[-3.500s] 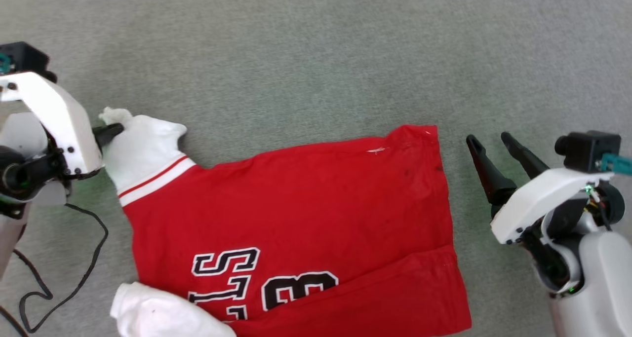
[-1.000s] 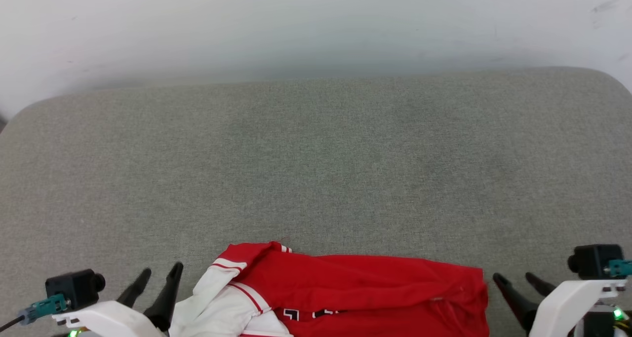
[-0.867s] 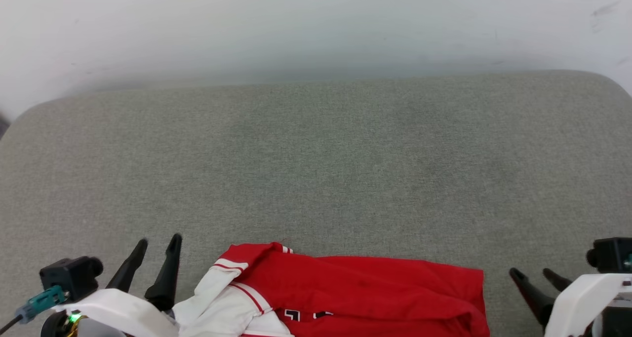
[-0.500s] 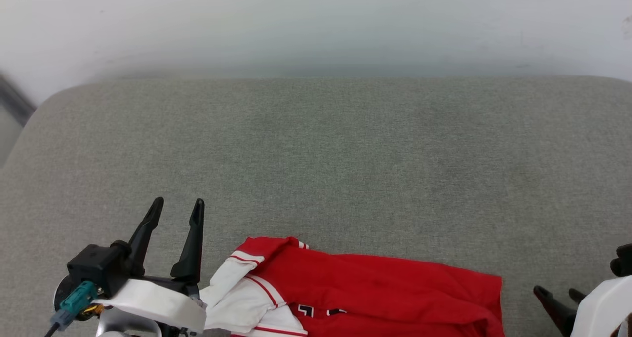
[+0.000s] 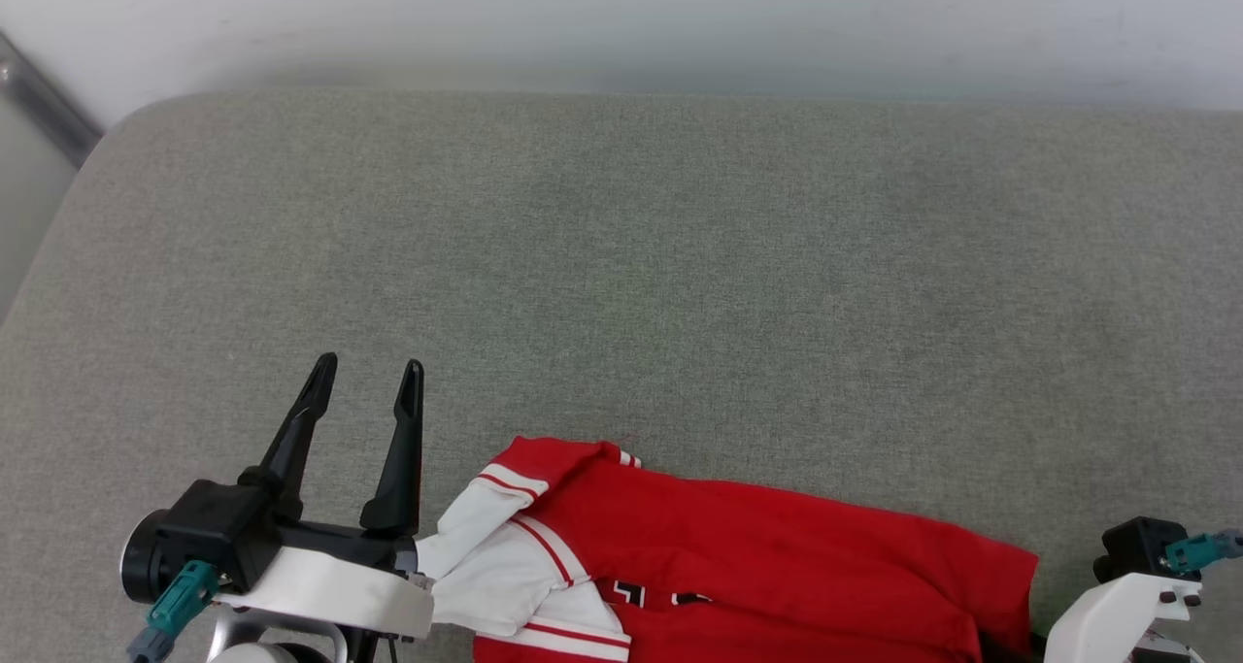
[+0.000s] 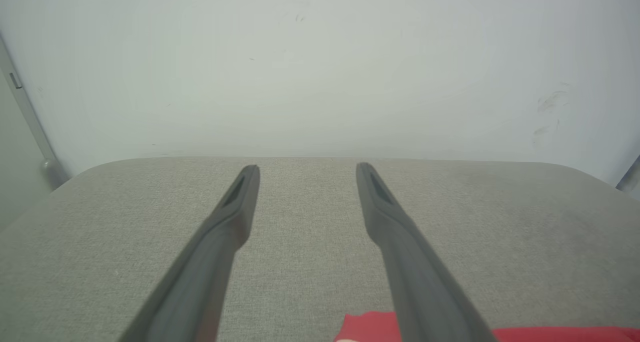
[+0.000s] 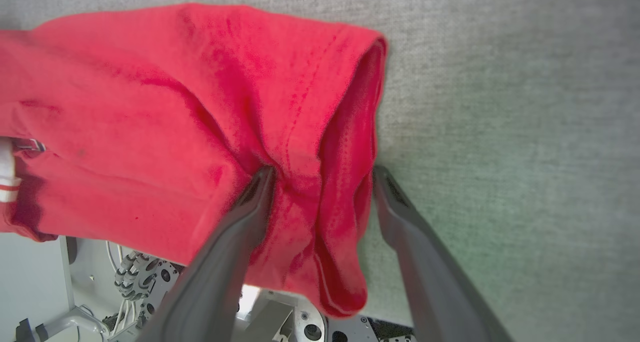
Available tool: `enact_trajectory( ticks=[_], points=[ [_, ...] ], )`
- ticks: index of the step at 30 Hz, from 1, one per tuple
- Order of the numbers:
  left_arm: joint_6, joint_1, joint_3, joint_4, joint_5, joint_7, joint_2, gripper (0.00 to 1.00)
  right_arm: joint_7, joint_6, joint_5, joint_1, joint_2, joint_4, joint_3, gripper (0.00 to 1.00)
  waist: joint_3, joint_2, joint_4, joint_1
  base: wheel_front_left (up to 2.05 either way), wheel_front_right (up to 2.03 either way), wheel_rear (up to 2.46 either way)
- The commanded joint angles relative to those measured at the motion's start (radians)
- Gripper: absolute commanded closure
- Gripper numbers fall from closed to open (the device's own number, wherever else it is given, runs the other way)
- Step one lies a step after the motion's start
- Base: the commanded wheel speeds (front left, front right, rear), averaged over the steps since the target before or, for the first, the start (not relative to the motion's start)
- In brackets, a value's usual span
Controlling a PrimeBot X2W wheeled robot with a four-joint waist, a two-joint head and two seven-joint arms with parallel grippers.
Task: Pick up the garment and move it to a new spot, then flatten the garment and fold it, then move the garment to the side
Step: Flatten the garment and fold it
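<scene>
**Garment at the near edge of the grey cushion — both grippers spread, neither clamped.**

The garment [image 5: 777, 556] lies crumpled along the near edge of the cushion [image 5: 680, 255], red body to the robot's right and white sleeve end [image 5: 505, 576] to its left, with a sliver of black lettering showing. In the right wrist view its lower part hangs past the cushion edge. The left gripper [image 5: 370, 365] hovers just beside the sleeve, fingers apart and holding nothing, pointing toward the white wall [image 5: 621, 13]. The right gripper [image 7: 324, 171] straddles the hem corner — fingers wide, one fingertip touching the red cloth, bare cushion showing beside the other.
</scene>
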Motion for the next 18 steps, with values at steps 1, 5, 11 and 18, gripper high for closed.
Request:
enact_trajectory(
  ticks=[1, 5, 11, 18],
  points=[
    [-0.008, 0.006, 0.008, -0.003, 0.013, -0.004, -0.008, 0.0, 0.001, 0.0, 0.008, -0.002, 0.008, 0.04, 0.018, 0.0, 0.009, -0.0001, 0.006, 0.0, 0.0, 0.0, 0.0],
    [-0.027, 0.009, 0.022, 0.002, 0.033, -0.004, -0.02, 0.0, 0.008, 0.0, 0.036, 0.001, 0.023, 0.111, 0.065, 0.06, 0.015, -0.0001, 0.007, 0.0, 0.0, 0.0, 0.0],
    [-0.042, 0.022, 0.035, 0.018, 0.054, -0.004, -0.031, 0.0, -0.01, 0.001, 0.044, -0.02, 0.014, 0.112, 0.082, 1.0, -0.001, -0.0001, -0.005, 0.0, 0.0, 0.0, 0.0],
    [-0.041, 0.046, 0.064, 0.019, 0.065, -0.003, -0.038, 0.0, -0.019, 0.0, 0.066, -0.075, -0.034, 0.054, 0.053, 1.0, -0.04, -0.0001, -0.03, 0.0, 0.0, 0.0, 0.0]
  ],
)
